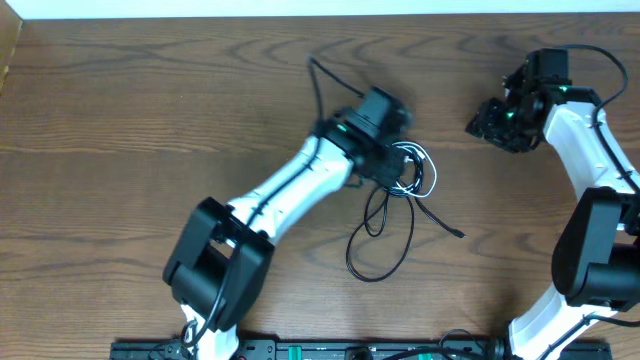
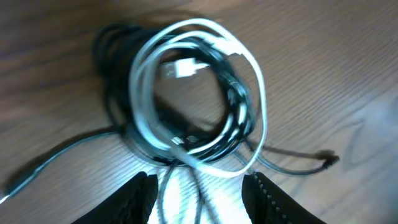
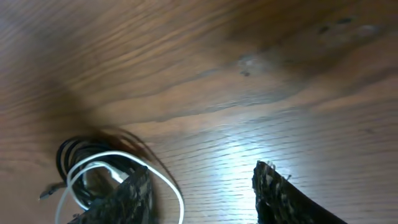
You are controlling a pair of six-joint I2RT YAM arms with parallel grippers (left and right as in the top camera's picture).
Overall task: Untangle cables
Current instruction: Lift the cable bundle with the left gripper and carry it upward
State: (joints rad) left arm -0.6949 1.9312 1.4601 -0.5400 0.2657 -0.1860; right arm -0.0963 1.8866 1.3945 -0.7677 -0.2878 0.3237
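Overhead: a brown wood-grain table top point(image 1: 130, 110) filled the frame, grain running left to right. A thin white strip point(image 1: 300, 8) ran along the far edge and a black mounting rail point(image 1: 320, 350) along the near one. The tangled bundle of thin black and white cables point(image 1: 412, 172) lay right of centre on the wood. Loose black loops trailed toward the near edge, and one tail with a small plug end point(image 1: 458, 234) ran off to the right. The white-and-black left arm point(image 1: 300, 185) reached diagonally up from the near left, its black wrist over the bundle's left side. The white-and-black right arm point(image 1: 578, 150) stood at the right edge, head folded inward, well apart from the bundle.

Left wrist: the left gripper point(image 2: 200, 186) had its fingers spread and released, nothing clamped. A few strands ran across the wood between them. The thin white cord point(image 2: 262, 106) formed a ring just ahead of the fingers, its white connector point(image 2: 180, 67) lying inside the ring. The thin black cords point(image 2: 115, 56) were coiled under and through that ring. Same brown wood underneath, soft focus.

Right wrist: the right gripper point(image 3: 202, 177) had its fingers apart and empty, over bare wood with a bright glare patch between them. The bundle sat in the lower-left corner, next to the finger on that side. The frame was too blurred there to tell whether they touched. A few dark marks point(image 3: 245, 62) dotted the wood further out.
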